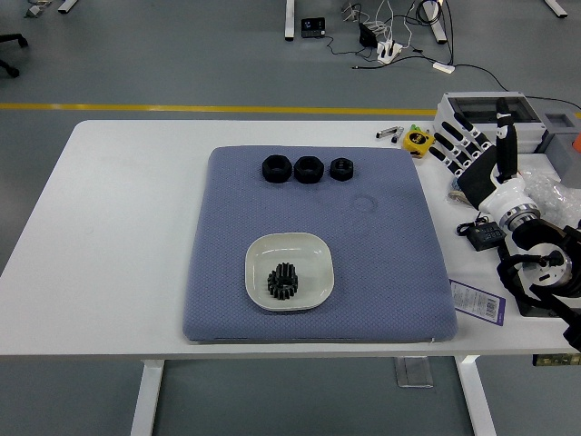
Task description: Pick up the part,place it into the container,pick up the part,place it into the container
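- Black gear (284,282): lies inside the shallow white dish (309,250), slightly left of the dish's centre, teeth visible all round its edge.
- The white dish sits on the blue-grey mat (381,272), in the mat's near half, a little left of its middle.
- Three black ring-shaped parts stand in a row along the far part of the mat: left ring (275,168), middle ring (308,168), right ring (340,167) (the right one looks the smallest). The left and middle rings are just beside each other; the right one stands slightly apart.
- No hand touches any of the four parts.
- Right hand (474,150): raised over the table's right side, off the mat and well apart from the rings. Fingers (451,130) are spread and extended, pointing up and away; it grips nothing. The black palm and white wrist lead down into the black arm (545,268) at the right edge.
- Left arm: does not appear in the head view.
- White table (118,236): the mat covers its central area; the left part is bare.
- Right-hand clutter on the table: a grey box with a clear lid (490,113) at the far right, behind the raised hand; a small yellow item (418,140) near the mat's far right corner; a purple-printed card (478,301) near the front right (print too small to read).
- Floor beyond the table: grey, with a yellow line (182,108) and some cables (390,41).
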Tool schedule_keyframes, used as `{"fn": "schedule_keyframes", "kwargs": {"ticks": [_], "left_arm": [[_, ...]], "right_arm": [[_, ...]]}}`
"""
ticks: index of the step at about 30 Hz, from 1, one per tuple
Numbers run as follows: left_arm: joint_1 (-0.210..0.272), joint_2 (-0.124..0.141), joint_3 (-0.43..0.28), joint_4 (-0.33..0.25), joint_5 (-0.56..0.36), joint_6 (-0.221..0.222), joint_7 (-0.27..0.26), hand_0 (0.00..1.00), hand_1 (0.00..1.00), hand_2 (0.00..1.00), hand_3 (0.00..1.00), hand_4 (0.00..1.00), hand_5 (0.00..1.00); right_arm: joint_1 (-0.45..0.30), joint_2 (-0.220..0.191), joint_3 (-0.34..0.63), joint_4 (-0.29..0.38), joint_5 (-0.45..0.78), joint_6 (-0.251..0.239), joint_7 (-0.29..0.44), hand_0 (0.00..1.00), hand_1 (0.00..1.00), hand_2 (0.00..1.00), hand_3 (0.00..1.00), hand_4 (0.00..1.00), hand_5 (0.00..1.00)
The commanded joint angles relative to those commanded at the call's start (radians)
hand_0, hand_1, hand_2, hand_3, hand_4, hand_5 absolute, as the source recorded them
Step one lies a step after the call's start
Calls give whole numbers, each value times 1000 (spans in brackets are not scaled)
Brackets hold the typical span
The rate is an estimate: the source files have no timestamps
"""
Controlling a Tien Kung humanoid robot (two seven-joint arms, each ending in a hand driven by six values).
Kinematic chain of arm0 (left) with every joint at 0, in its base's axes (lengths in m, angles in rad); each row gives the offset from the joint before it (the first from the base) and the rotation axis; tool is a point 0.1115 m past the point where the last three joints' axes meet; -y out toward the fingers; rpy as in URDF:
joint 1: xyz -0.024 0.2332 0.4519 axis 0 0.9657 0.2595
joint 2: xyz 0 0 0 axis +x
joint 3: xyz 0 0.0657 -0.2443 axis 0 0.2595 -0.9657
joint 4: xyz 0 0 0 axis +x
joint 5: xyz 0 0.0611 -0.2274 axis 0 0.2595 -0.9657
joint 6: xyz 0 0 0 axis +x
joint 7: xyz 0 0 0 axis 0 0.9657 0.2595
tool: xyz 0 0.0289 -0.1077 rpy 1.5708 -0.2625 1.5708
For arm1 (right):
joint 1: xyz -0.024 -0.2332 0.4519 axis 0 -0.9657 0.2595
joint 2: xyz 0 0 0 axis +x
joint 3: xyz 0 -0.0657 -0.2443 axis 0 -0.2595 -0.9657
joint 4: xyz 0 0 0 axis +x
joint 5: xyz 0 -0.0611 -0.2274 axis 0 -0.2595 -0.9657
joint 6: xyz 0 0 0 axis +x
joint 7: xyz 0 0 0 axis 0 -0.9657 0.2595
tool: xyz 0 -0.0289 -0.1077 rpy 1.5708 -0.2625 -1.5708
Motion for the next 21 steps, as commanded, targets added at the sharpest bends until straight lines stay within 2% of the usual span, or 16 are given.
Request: {"fn": "schedule_keyframes", "kwargs": {"ticks": [5, 6, 9, 13, 21], "left_arm": [[-2, 0, 0, 0, 0, 0, 0, 708, 628, 647, 564, 616, 691], [-2, 0, 0, 0, 0, 1, 0, 708, 628, 646, 564, 615, 691], [-3, -1, 1, 0, -1, 1, 0, 708, 628, 646, 564, 615, 691], [-2, -2, 2, 0, -1, 1, 0, 708, 631, 646, 564, 615, 691], [3, -3, 0, 0, 6, 0, 1, 708, 631, 646, 564, 615, 693]], "right_arm": [[3, -4, -7, -107, 6, 38, -19, 827, 793, 815, 814, 998, 876], [2, -4, -8, -126, 16, 46, -22, 797, 774, 792, 799, 998, 895], [-3, -10, 0, -166, 42, 70, -39, 797, 774, 792, 799, 998, 895], [-17, -22, 32, -181, 30, 88, -67, 790, 770, 789, 791, 998, 898], [-59, -42, 146, -162, -49, 66, -156, 792, 772, 798, 793, 998, 894]]}}
